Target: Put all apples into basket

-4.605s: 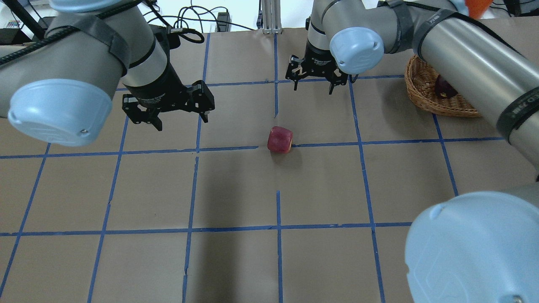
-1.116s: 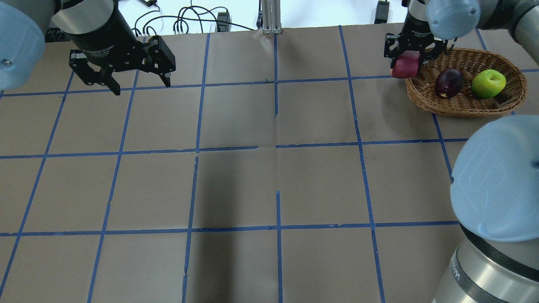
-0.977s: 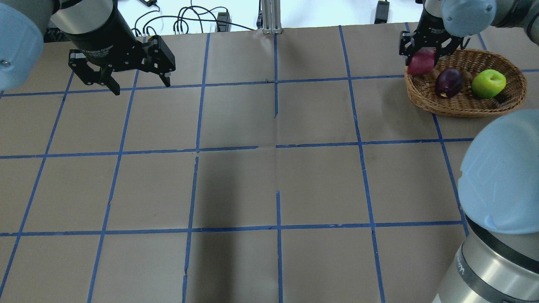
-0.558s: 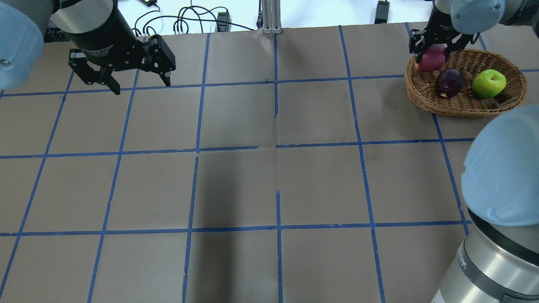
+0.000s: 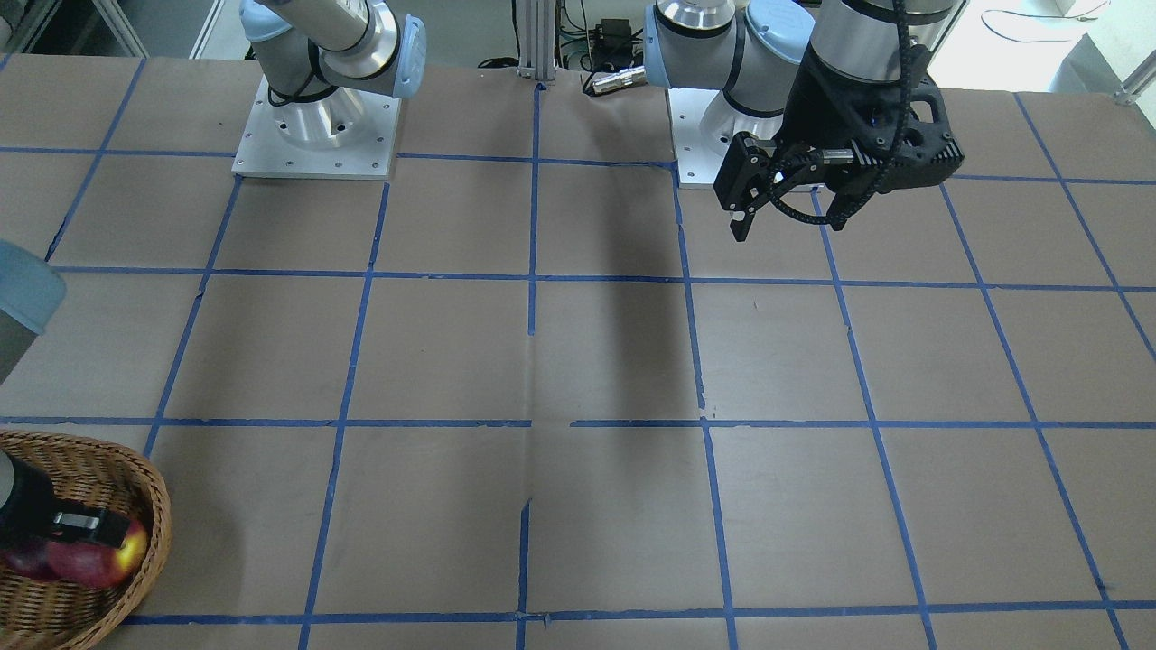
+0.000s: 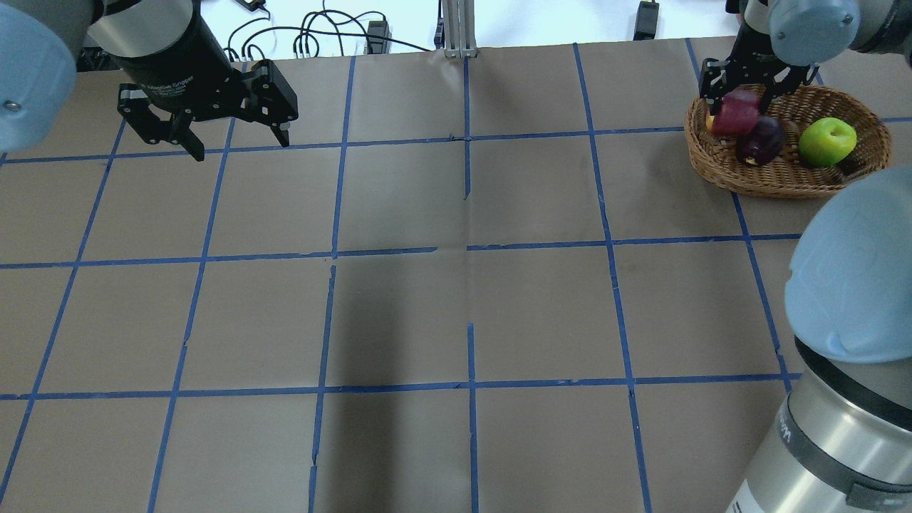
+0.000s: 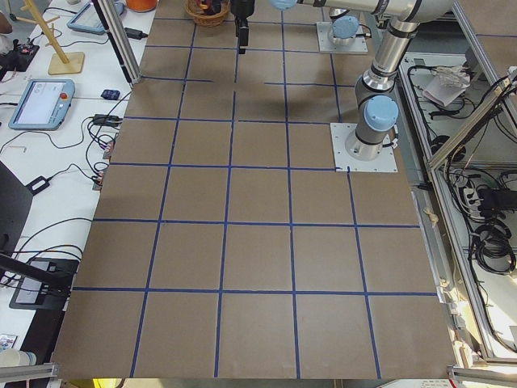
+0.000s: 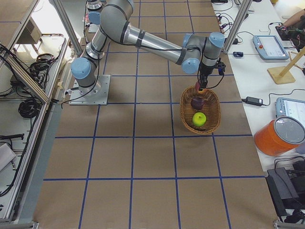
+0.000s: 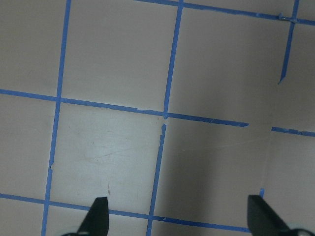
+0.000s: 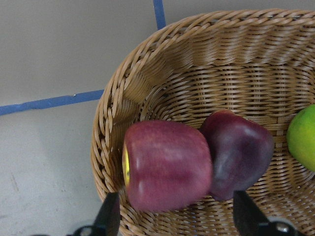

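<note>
The wicker basket (image 6: 784, 191) stands at the far right of the table. In it lie the green apple (image 6: 826, 141), the maroon apple (image 6: 761, 141) and the red apple (image 6: 734, 117). In the right wrist view the red apple (image 10: 167, 164) rests on the basket floor against the maroon apple (image 10: 241, 152), inside the rim (image 10: 113, 98). My right gripper (image 6: 737, 92) is open just above the red apple, its jaws apart on either side of it. My left gripper (image 6: 239, 146) is open and empty above the table's far left.
Brown paper with a blue tape grid covers the table. Cables and a metal post (image 6: 456, 28) lie beyond the far edge. My right arm's elbow (image 6: 848, 285) fills the near right corner. An orange container (image 8: 279, 136) stands on a side bench.
My right gripper carried the red apple from the table's middle to the basket, then opened. The apple now lies in the basket beside the maroon one. The left gripper drew back to the far left.
</note>
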Action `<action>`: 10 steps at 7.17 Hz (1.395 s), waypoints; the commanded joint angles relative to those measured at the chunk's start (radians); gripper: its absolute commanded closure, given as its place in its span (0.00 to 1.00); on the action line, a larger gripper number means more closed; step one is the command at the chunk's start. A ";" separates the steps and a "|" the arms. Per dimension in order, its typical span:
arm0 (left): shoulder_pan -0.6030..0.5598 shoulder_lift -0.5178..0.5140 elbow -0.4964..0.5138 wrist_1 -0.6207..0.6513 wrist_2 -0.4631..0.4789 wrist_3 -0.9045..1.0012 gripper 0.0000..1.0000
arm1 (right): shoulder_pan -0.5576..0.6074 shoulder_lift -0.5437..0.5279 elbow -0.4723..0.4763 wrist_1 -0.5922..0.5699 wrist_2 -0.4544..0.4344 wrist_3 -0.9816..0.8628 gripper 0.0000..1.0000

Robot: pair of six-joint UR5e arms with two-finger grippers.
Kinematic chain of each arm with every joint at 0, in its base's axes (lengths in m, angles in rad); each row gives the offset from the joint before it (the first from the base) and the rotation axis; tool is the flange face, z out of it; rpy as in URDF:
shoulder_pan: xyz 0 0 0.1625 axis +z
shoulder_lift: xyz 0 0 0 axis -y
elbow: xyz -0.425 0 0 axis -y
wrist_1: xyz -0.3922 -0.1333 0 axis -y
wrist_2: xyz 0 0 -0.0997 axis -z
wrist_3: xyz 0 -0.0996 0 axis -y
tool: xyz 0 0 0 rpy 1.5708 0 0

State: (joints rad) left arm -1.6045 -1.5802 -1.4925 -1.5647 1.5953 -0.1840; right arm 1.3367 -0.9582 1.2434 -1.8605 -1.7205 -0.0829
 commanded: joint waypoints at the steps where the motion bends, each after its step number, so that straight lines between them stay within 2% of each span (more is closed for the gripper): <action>1: 0.000 0.002 0.000 0.000 0.000 0.000 0.00 | -0.001 -0.001 -0.007 0.006 -0.007 -0.006 0.00; 3: 0.000 0.003 0.000 0.000 0.000 0.000 0.00 | -0.001 -0.039 -0.019 0.024 0.001 -0.005 0.00; 4: 0.000 0.000 0.000 0.000 0.000 0.001 0.00 | 0.002 -0.089 -0.009 0.100 0.007 -0.003 0.00; 7: 0.000 0.009 -0.009 0.000 0.000 0.001 0.00 | 0.076 -0.311 -0.001 0.456 0.068 0.006 0.00; 8: 0.000 0.014 -0.017 0.000 0.000 0.001 0.00 | 0.117 -0.356 0.005 0.496 0.073 0.014 0.00; 10: 0.000 0.016 -0.017 0.000 0.000 0.001 0.00 | 0.212 -0.466 0.081 0.509 0.072 0.072 0.00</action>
State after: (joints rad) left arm -1.6045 -1.5654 -1.5094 -1.5647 1.5953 -0.1826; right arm 1.4836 -1.3517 1.2770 -1.3673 -1.6507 -0.0518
